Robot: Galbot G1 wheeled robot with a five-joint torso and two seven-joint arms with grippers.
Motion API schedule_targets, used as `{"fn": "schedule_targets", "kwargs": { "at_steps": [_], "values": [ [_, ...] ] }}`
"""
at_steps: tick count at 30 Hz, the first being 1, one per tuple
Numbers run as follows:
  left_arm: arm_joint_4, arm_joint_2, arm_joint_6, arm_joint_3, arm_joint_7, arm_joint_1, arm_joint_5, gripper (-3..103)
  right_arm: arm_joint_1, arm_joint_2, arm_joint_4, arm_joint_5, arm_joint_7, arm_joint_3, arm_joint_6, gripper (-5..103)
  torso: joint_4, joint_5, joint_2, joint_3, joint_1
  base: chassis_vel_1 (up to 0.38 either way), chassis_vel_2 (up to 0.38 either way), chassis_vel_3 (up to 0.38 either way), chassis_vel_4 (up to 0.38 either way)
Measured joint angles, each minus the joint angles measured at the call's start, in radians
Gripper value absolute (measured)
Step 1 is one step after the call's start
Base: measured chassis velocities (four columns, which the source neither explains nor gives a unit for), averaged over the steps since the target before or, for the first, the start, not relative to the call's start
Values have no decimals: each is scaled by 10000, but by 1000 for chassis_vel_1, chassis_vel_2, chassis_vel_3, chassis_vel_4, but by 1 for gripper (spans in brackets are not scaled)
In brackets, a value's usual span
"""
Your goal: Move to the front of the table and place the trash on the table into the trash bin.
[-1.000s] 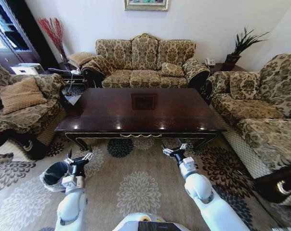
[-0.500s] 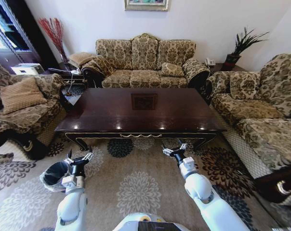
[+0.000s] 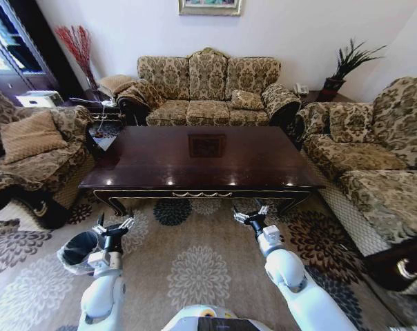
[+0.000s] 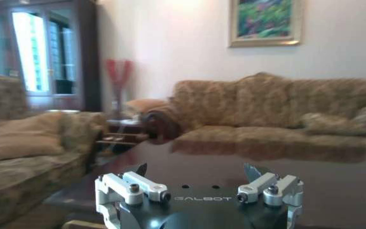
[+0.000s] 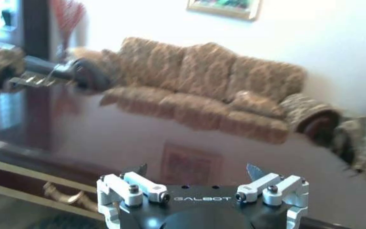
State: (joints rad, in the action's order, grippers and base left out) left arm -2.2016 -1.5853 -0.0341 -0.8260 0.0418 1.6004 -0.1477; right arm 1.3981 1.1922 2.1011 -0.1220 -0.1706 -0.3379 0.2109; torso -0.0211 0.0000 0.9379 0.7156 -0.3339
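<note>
Ahead of both pincers you have the dark coffee bench [image 3: 203, 160], its glossy top with the square inlay showing nothing but reflections. The trash bin [image 3: 78, 251] stands on the patterned rug [image 3: 195, 272] just beside your left pincer [image 3: 113, 227], on its outer side. That left pincer hangs above the rug short of the bench's near edge, fingers apart. Your right pincer [image 3: 250, 217] sits level with it, closer to the carved apron, fingers likewise spread.
</note>
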Motion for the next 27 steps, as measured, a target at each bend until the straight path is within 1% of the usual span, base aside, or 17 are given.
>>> {"fn": "schedule_targets", "kwargs": {
  "at_steps": [1, 4, 5, 7, 8, 9, 11, 14, 16, 18, 20, 21, 23, 24, 25, 26, 27],
  "values": [
    [-650, 81, -387, 207, 255, 230, -240, 100, 519, 368, 293, 253, 120, -536, -308, 100, -4, 1, 0, -1, 2, 0, 0, 0, 0],
    [-1510, 195, -843, 521, 586, 454, -779, 100, 1640, 1163, 942, 788, 378, -1688, -965, 100, 0, 2, 1, -2, 2, 0, 0, 0, 0],
    [-1510, 195, -843, 521, 586, 454, -779, 100, 1640, 1163, 942, 788, 378, -1688, -965, 100, 0, 2, 1, -2, 2, 0, 0, 0, 0],
    [-1618, 349, -938, 559, 606, 551, -997, 100, 2404, 1710, 1375, 1156, 557, -2483, -1421, 100, -1, 0, 1, -2, 1, 0, 0, 0, 0],
    [-1618, 349, -938, 559, 606, 551, -997, 100, 2404, 1710, 1375, 1156, 557, -2483, -1421, 100, -1, 0, 1, -2, 1, 0, 0, 0, 0],
    [-1614, 451, -955, 559, 601, 581, -1030, 100, 2767, 1969, 1585, 1329, 639, -2859, -1631, 100, -2, 1, 1, -2, 1, 0, 0, 0, 0],
    [-1520, 596, -966, 558, 560, 581, -1022, 100, 3067, 2177, 1763, 1475, 705, -3176, -1812, 100, 7, -5, 1, -2, 2, 0, 0, 0, 0],
    [-1327, 742, -1130, 554, 389, 520, -943, 100, 3209, 2282, 1852, 1555, 751, -3339, -1916, 100, -4, 0, 1, -2, 3, 0, 0, 0, 0],
    [-1174, 825, -1353, 570, 301, 443, -790, 100, 3212, 2284, 1856, 1558, 754, -3342, -1920, 100, -5, 0, 1, 0, 1, 0, 0, 0, 0],
    [-1073, 859, -1382, 580, 288, 408, -674, 100, 3261, 2298, 1897, 1537, 772, -3348, -1942, 100, -7, 2, 0, 0, 0, 0, 0, 0, 0],
    [-837, 928, -1385, 604, 249, 331, -541, 100, 3587, 2334, 2248, 1040, 879, -3188, -2060, 100, -4, 0, 0, 0, 0, 0, 0, 0, 0],
    [-837, 928, -1385, 604, 249, 331, -541, 100, 3587, 2334, 2248, 1040, 879, -3188, -2060, 100, -4, 0, 0, 0, 0, 0, 0, 0, 0],
    [-631, 968, -1390, 610, 193, 241, -520, 100, 4002, 2359, 2773, 250, 1048, -2865, -2218, 100, 1, -5, 1, -1, 1, 0, 0, 0, 0],
    [-582, 979, -1390, 609, 175, 219, -522, 100, 4050, 2352, 2959, 73, 1020, -2697, -2149, 100, 3, -7, 1, -1, 2, 0, 0, 0, 0],
    [-556, 989, -1396, 613, 167, 199, -550, 100, 4028, 2335, 3283, -69, 963, -2377, -2011, 100, 0, 0, 1, -1, 2, 0, 0, 0, 0],
    [-570, 999, -1437, 622, 156, 186, -678, 100, 3964, 2301, 3518, -110, 861, -2144, -1800, 100, -4, -4, 1, -1, 2, 0, 0, 0, 0],
    [-570, 999, -1437, 622, 156, 186, -678, 100, 3964, 2301, 3518, -110, 861, -2144, -1800, 100, -4, -4, 1, -1, 2, 0, 0, 0, 0]
  ]
}}
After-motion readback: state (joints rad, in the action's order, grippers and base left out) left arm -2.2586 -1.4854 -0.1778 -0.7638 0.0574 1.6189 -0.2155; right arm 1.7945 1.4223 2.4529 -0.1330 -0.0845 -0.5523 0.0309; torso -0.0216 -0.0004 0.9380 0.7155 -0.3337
